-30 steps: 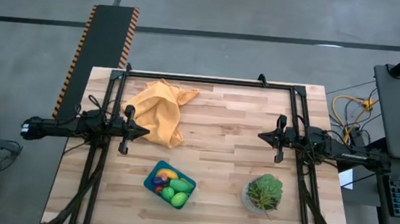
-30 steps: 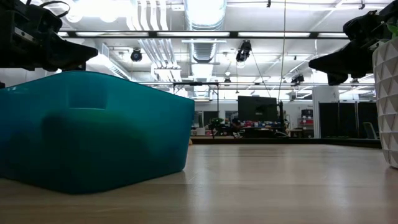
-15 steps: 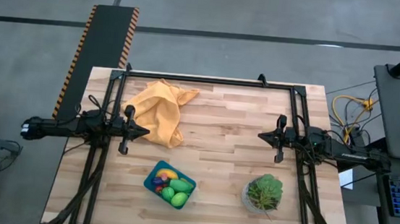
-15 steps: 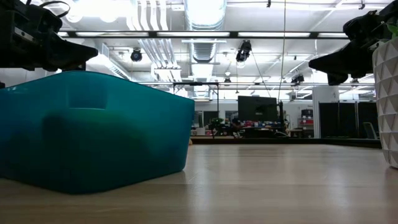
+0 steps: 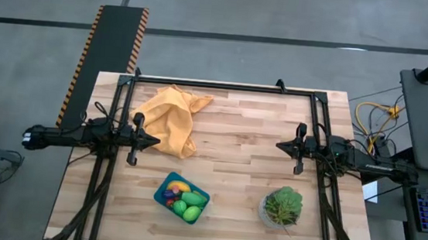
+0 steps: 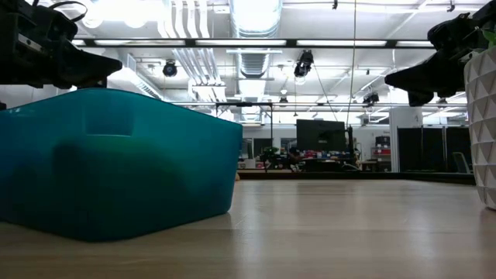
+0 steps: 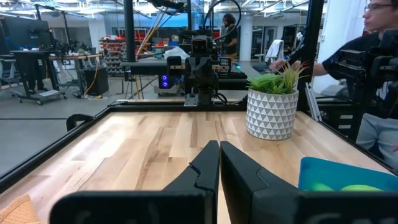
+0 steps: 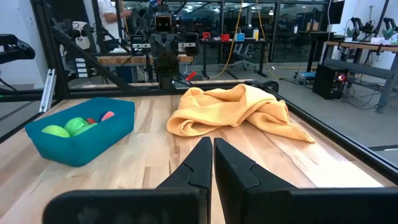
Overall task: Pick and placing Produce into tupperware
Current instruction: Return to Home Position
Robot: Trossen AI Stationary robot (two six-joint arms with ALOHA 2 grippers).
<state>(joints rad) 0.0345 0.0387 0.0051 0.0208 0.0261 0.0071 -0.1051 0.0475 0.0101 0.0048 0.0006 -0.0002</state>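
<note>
High view — produce [image 5: 184,201] in tupperware [image 5: 158,193] — left gripper [image 5: 156,141], right gripper [image 5: 279,146] closed.

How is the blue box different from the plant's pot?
The tupperware is teal, low and rectangular; the pot is white, patterned, tall and round. The tupperware holds toy produce; the pot holds a leafy plant. Both stand on the wooden table.

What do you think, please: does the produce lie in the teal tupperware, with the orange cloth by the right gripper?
Not quite: the produce does lie in the tupperware, but the high view shows the orange cloth by the left gripper; the right gripper is across the table.
</note>
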